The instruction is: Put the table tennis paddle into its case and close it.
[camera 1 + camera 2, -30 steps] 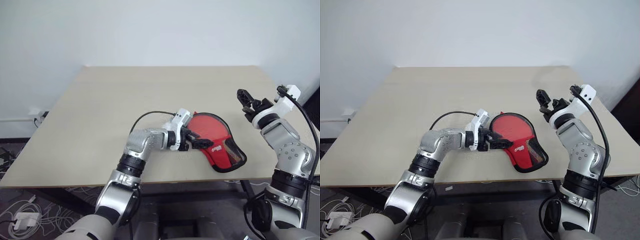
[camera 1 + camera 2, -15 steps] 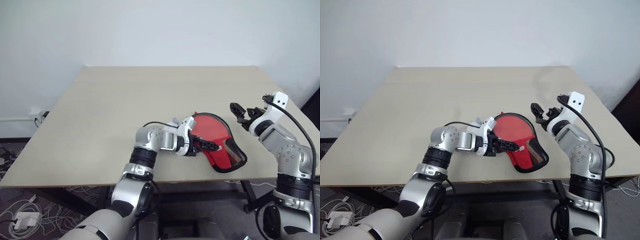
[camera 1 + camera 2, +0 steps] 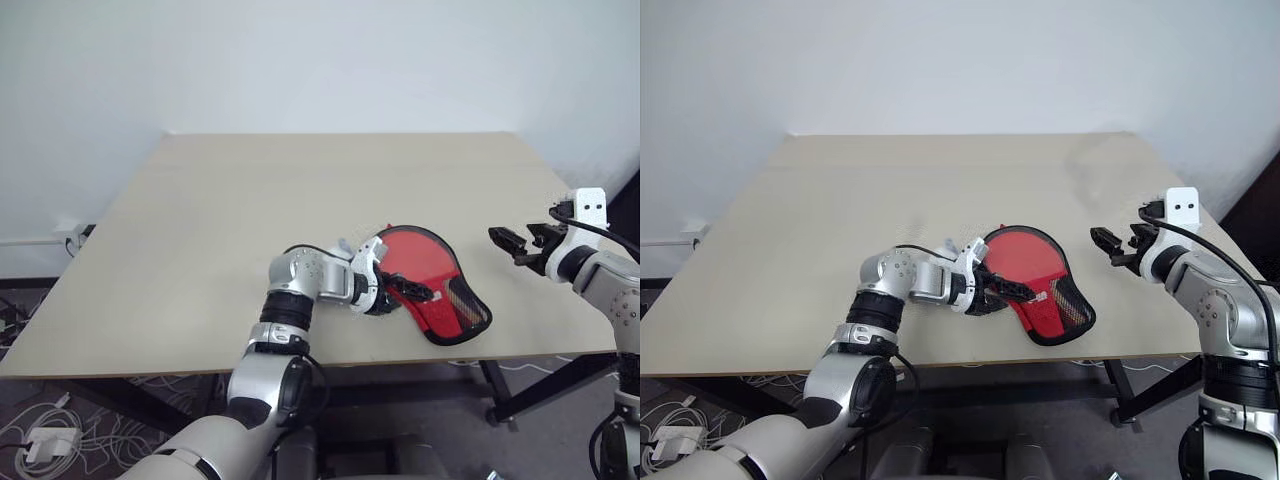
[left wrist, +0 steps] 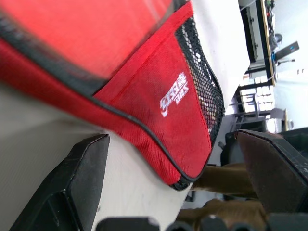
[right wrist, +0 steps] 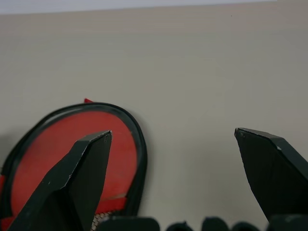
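The case (image 3: 445, 300) lies near the table's front edge, red outer face with white logo and mesh panel up at its narrow end. Inside its black rim shows the round red face of the table tennis paddle (image 3: 422, 253); the handle is hidden. My left gripper (image 3: 412, 291) is open, low at the case's left side, fingers reaching over the narrow part. In the left wrist view the case (image 4: 159, 96) lies between the open fingers (image 4: 72, 187). My right gripper (image 3: 512, 240) hangs open to the right of the case, apart from it. The right wrist view looks at the paddle (image 5: 72, 149).
The beige table (image 3: 250, 200) stretches bare behind and to the left of the case. Its front edge (image 3: 150, 360) runs close below the case. Cables and a power adapter (image 3: 45, 435) lie on the floor at the left.
My right gripper has swung right and down, away from the case, and rolled. My left gripper has rolled and sunk a little at the case's left side. The case has not moved.
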Available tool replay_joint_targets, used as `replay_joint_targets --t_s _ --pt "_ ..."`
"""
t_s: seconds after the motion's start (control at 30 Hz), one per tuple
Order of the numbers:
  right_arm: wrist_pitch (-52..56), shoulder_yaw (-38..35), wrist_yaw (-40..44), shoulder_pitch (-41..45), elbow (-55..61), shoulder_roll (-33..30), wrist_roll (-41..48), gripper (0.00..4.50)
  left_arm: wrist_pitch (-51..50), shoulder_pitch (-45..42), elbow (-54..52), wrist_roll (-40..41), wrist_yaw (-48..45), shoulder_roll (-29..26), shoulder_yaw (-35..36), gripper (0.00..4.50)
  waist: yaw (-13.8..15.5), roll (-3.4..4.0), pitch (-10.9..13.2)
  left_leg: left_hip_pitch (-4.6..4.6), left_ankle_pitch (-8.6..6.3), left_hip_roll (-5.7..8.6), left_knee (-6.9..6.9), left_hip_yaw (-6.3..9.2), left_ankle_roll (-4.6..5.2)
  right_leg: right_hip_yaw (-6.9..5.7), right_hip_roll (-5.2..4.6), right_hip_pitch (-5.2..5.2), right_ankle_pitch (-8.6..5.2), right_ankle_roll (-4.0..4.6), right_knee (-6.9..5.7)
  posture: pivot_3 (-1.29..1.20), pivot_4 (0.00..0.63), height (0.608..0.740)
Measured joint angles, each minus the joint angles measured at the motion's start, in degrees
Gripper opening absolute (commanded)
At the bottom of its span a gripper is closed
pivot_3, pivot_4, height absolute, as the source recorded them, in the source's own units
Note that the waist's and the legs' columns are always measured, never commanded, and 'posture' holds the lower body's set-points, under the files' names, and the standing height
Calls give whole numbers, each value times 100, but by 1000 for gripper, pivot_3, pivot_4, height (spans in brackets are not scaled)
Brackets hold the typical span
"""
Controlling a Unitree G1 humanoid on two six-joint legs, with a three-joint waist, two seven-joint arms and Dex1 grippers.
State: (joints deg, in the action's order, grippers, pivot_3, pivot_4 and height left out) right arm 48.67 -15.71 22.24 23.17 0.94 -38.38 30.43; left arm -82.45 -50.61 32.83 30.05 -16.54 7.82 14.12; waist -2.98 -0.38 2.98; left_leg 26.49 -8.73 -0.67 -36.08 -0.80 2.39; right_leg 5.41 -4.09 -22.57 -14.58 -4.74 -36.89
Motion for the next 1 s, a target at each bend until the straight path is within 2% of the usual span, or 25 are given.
replay_joint_targets --t_s 0.27,0.47,0.73,1.0 --pt "-83 0 47 5 -20 108 -132 4450 -682 51 -628 2 680 3 403 4447 4 -1 1 1 0 1 -1 0 0 0 -1 2 7 -11 1 0 0 715" --pt "-144 0 41 5 -19 178 -147 4450 -345 55 -378 63 953 18 658 4447 4 -3 -2 -18 0 1 -1 0 -1 -2 -1 11 2 0 5 0 0 715" --pt "-174 1 -41 10 -18 336 -250 4450 279 27 174 414 1176 32 653 4447 36 4 -51 -34 -1 4 -1 0 -1 -6 -7 27 5 5 12 0 0 715" --pt "-201 -10 -112 9 -17 451 -308 4450 336 22 163 688 1321 35 499 4447 37 6 -61 -26 -1 5 -1 1 -1 -8 -8 21 7 7 13 0 0 715"
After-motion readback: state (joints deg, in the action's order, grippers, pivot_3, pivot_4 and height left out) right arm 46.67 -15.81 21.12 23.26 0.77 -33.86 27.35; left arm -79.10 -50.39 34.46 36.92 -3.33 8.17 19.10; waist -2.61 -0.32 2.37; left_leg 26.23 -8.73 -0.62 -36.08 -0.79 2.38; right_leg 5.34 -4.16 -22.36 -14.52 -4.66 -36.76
